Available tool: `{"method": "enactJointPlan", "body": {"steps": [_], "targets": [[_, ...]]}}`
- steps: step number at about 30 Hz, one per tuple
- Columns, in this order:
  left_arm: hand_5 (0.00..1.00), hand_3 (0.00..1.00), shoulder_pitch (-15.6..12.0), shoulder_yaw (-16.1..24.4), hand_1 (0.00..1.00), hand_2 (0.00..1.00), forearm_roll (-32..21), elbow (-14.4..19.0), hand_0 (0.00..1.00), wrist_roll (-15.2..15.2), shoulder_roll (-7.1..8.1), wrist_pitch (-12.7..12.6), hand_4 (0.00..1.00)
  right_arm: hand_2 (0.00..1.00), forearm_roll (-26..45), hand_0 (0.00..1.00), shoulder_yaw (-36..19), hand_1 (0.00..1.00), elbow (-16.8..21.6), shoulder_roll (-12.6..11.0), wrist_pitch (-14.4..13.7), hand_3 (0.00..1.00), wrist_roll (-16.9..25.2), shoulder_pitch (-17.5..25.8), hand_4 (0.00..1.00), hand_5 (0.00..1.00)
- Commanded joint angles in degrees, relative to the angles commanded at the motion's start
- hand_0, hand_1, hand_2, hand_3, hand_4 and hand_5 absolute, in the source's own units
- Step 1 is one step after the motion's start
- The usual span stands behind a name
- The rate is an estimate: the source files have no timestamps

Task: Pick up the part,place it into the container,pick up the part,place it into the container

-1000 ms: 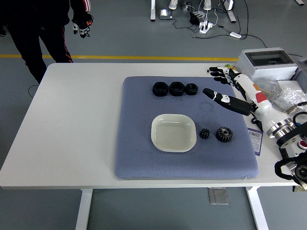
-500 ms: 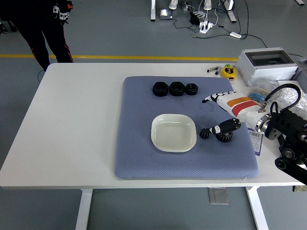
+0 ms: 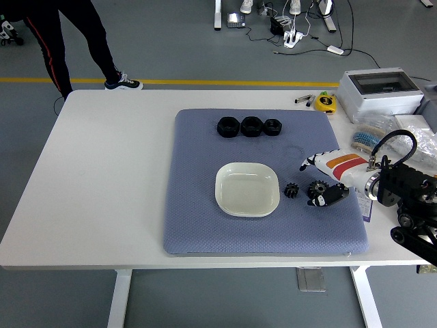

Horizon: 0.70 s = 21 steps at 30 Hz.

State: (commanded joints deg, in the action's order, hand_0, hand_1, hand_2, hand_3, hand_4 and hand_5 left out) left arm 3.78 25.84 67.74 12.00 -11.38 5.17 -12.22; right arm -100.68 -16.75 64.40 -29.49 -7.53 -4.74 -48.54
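Two gears beside an empty dish, right hand closing on the larger.

Left to right on the blue mat (image 3: 198, 219) of the white surface (image 3: 102, 171): white dish (image 3: 246, 189) holding nothing; just to its right the small gear (image 3: 292, 190), lying flat and free; next the large gear (image 3: 317, 188), touched from the right by the right hand (image 3: 322, 183), thumb below, fingers above, seemingly half-curled about it but not clearly clamped. Farther back, three black nuts (image 3: 250, 126) in a row. Dish lies leftward of hand and gears; left arm unseen.

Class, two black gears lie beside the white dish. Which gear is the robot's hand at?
The larger gear, farther from the dish; the right hand is over it. The smaller gear lies clear.
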Motion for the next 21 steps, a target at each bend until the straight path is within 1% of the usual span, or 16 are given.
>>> {"method": "enactJointPlan", "body": {"steps": [1, 2, 4, 6, 7, 10, 13, 14, 18, 19, 21], "targets": [[0.638, 0.612, 0.0, 0.1, 0.630, 0.663, 0.2, 0.0, 0.643, 0.0, -0.01, 0.0, 0.621, 0.776, 0.3, 0.723, 0.2, 0.745, -0.6, 0.3, -0.2, 0.724, 0.1, -0.1, 0.925, 0.305], [0.639, 0.612, 0.0, 0.2, 0.632, 0.664, 0.4, 0.0, 0.642, -0.1, -0.03, 0.1, 0.620, 0.764, 0.9, 0.689, 0.4, 0.728, -1.7, 0.7, -0.5, 0.704, 0.3, -0.2, 0.908, 0.309], [0.639, 0.612, 0.0, 0.2, 0.632, 0.664, 0.5, 0.1, 0.642, -0.1, -0.06, 0.1, 0.620, 0.764, 1.6, 0.689, 0.7, 0.728, -3.2, 1.1, -0.8, 0.704, 0.5, -0.2, 0.908, 0.309], [0.639, 0.612, 0.0, 0.1, 0.632, 0.664, 0.2, 0.1, 0.642, 0.0, -0.07, 0.1, 0.620, 0.764, 1.9, 0.689, 0.9, 0.728, -4.2, 1.2, -0.6, 0.704, 0.7, -0.1, 0.908, 0.309], [0.639, 0.613, 0.0, 0.1, 0.634, 0.664, 0.1, 0.1, 0.642, 0.0, -0.08, 0.0, 0.619, 0.739, 2.0, 0.652, 1.1, 0.701, -4.7, 1.3, -0.4, 0.686, 0.8, 0.0, 0.892, 0.304], [0.639, 0.613, 0.0, 0.0, 0.634, 0.664, 0.1, 0.1, 0.642, 0.0, -0.09, 0.1, 0.619, 0.739, 2.4, 0.652, 1.2, 0.701, -6.2, 1.4, -0.2, 0.686, 0.9, 0.2, 0.892, 0.304], [0.639, 0.613, 0.0, 0.1, 0.634, 0.664, 0.1, 0.1, 0.642, 0.0, -0.09, 0.2, 0.619, 0.739, 2.4, 0.652, 1.3, 0.701, -6.8, 1.4, 0.2, 0.686, 1.1, 0.4, 0.892, 0.304], [0.640, 0.613, 0.0, 0.1, 0.633, 0.666, 0.2, 0.1, 0.643, 0.0, -0.09, 0.2, 0.619, 0.726, 2.4, 0.610, 1.3, 0.666, -6.9, 1.4, 0.3, 0.655, 1.2, 0.5, 0.858, 0.302], [0.640, 0.613, 0.0, 0.1, 0.633, 0.666, 0.3, 0.2, 0.643, 0.0, -0.10, 0.3, 0.619, 0.726, 2.4, 0.610, 1.3, 0.666, -7.3, 1.4, -0.3, 0.655, 1.5, 0.7, 0.858, 0.302], [0.640, 0.613, 0.0, 0.1, 0.632, 0.668, 0.3, 0.2, 0.643, 0.0, -0.08, 0.3, 0.619, 0.597, 2.5, 0.490, 1.4, 0.543, -7.4, 1.4, -0.7, 0.559, 1.7, 0.7, 0.754, 0.271], [0.640, 0.613, 0.0, 0.0, 0.632, 0.668, 0.3, 0.2, 0.643, 0.0, -0.07, 0.3, 0.619, 0.597, 2.8, 0.490, 1.6, 0.543, -7.4, 1.2, -1.4, 0.559, 2.1, 0.8, 0.754, 0.271]]}}
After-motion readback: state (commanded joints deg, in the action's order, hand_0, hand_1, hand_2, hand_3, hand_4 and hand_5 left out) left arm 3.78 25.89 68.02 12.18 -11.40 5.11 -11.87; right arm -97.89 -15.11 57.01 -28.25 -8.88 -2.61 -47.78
